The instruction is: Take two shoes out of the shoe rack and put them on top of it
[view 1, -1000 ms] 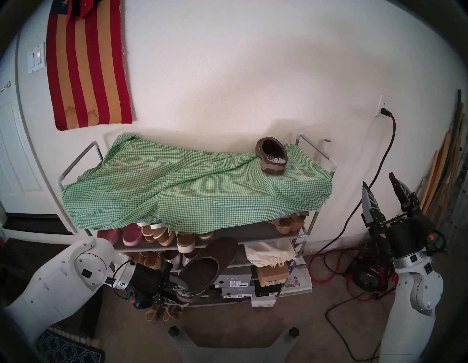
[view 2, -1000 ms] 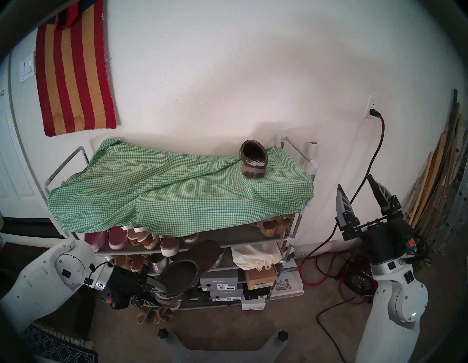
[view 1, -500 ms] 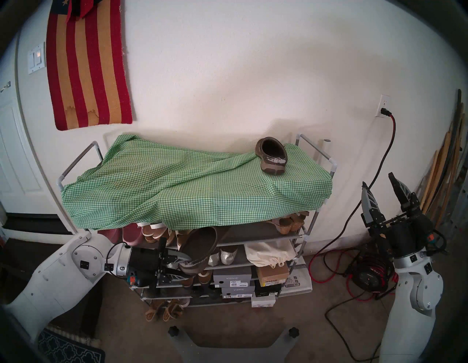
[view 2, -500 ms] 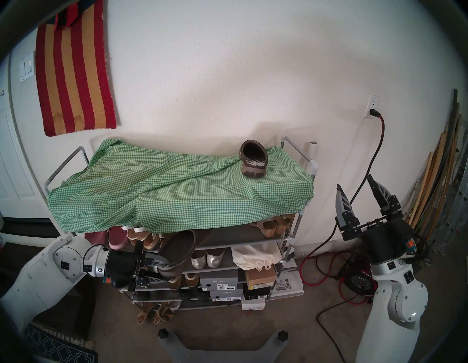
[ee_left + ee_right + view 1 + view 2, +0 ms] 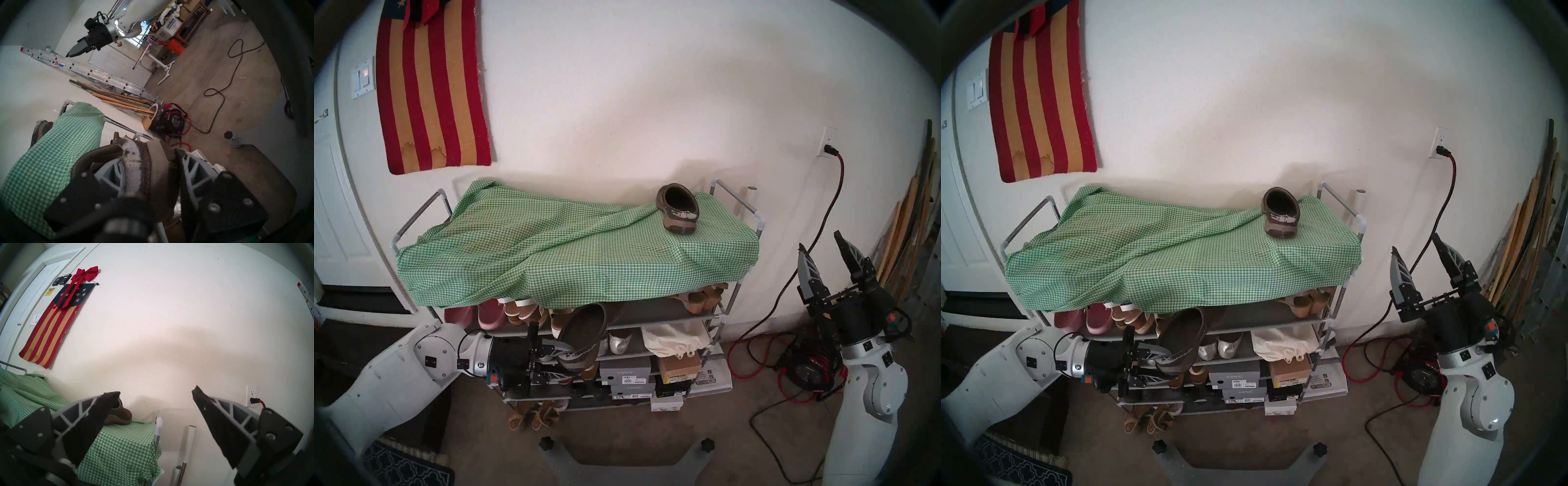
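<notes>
One dark brown clog stands on the green-white gingham cloth on top of the shoe rack, at its right end; it also shows in the right wrist view. My left gripper is shut on the heel of the second brown clog, one finger inside the shoe and one under its sole. The clog points up and away, its toe just under the cloth's front edge, in front of the second shelf. The left wrist view shows its scuffed whitish heel. My right gripper is open and empty, right of the rack.
The shelves hold silver flats, pink slip-ons, sandals, a cloth bag and shoe boxes. A red cable reel and cords lie on the floor at the right. Wooden sticks lean on the wall.
My left gripper has lifted the clog from in front of the lower shelves up to just below the cloth's edge. The right arm has not moved.
</notes>
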{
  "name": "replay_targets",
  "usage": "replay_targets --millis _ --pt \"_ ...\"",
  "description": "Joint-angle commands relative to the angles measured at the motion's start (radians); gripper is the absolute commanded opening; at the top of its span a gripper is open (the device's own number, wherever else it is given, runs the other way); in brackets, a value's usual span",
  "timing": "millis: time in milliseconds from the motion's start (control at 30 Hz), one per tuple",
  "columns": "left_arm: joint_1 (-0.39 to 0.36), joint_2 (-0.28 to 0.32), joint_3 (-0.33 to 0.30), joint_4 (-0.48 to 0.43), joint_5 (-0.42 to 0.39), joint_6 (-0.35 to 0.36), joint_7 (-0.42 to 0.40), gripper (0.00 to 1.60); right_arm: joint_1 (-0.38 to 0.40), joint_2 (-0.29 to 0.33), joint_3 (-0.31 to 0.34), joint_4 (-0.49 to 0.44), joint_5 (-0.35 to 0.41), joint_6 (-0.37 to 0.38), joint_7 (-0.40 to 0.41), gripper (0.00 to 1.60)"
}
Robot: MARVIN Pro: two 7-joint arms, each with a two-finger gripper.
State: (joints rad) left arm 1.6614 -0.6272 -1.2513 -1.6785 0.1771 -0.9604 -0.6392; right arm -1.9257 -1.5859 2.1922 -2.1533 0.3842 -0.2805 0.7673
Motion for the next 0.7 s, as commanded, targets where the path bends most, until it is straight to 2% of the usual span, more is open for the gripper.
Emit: replay_targets --millis 0,233,667 --pt "-0.011 0.019 0.039 -0.044 0.014 0.0 -0.01 0.0 0.001 0.002 -0.002 -0.003 -0.001 0.001 0.001 1.6" --pt "-0.039 0.034 0.106 -0.085 0.062 0.0 -0.041 0.0 0.0 0.003 -0.003 -0.002 0.0 0.0 0.0 1.6" --pt "-0.086 0.045 0.169 -0.097 0.133 0.0 -0.06 0.0 -0.001 0.005 -0.004 -0.002 0.002 -0.002 -0.002 1.6"
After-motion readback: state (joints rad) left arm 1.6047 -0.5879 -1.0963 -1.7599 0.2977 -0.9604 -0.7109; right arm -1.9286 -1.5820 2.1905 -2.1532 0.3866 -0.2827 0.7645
